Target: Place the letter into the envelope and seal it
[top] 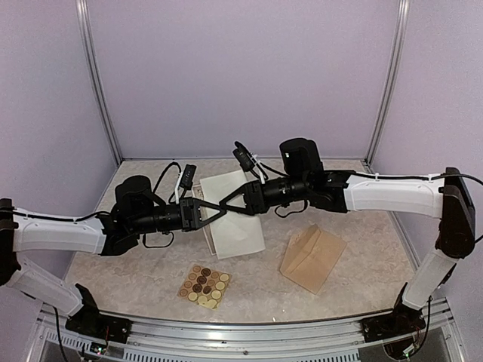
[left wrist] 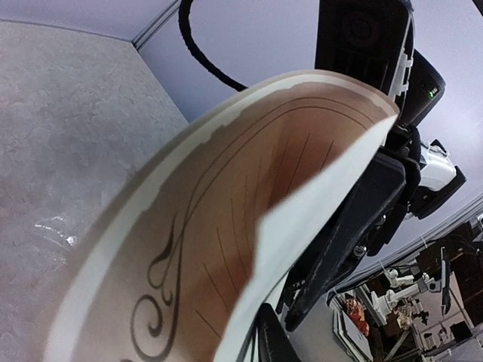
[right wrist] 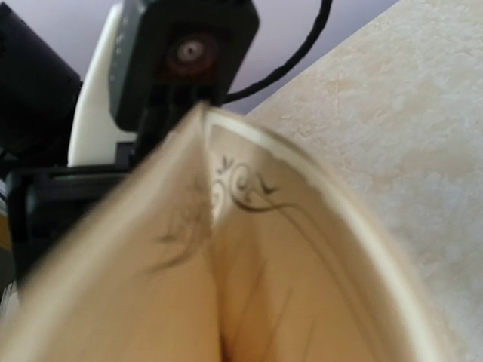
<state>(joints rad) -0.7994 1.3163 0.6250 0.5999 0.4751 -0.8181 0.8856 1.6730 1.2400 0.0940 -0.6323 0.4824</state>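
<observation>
A: While both arms meet at centre, where is the letter [top: 241,230]?
B: Curled, clamped in the left gripper [top: 221,212]; right gripper [top: 225,205] meets it from 3 o'clock, hold indeterminate. The envelope [top: 313,259] lies at 4 o'clock.

Both arms reach inward at mid-height, forearms near level, so the left gripper [top: 220,210] and right gripper [top: 232,204] meet tip to tip — the left's jaws nearly together, the right's spread unclear.
</observation>
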